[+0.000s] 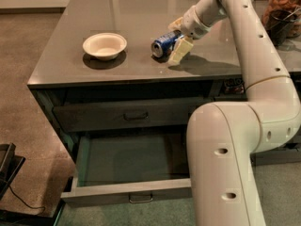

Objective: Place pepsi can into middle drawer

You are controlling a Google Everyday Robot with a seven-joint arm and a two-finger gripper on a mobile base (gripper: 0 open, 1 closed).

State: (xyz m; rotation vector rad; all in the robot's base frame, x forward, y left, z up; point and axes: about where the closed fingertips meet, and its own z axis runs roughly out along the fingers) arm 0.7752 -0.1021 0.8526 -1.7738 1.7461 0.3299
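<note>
The pepsi can (163, 44) lies on its side on the grey cabinet top (141, 13), right of centre. My gripper (173, 42) is at the can's right end, open, with one pale finger (180, 51) on the can's near side and the other on its far side. The can rests on the top. The middle drawer (127, 190) is pulled out below, its inside bare, with its pale loop handle (140, 199) at the front. My arm hides the drawer's right part.
A cream bowl (105, 45) stands on the top, left of the can. A closed drawer with a dark handle (135, 116) sits above the open one. A jar (282, 11) stands at the far right. A dark object (7, 164) lies on the floor at left.
</note>
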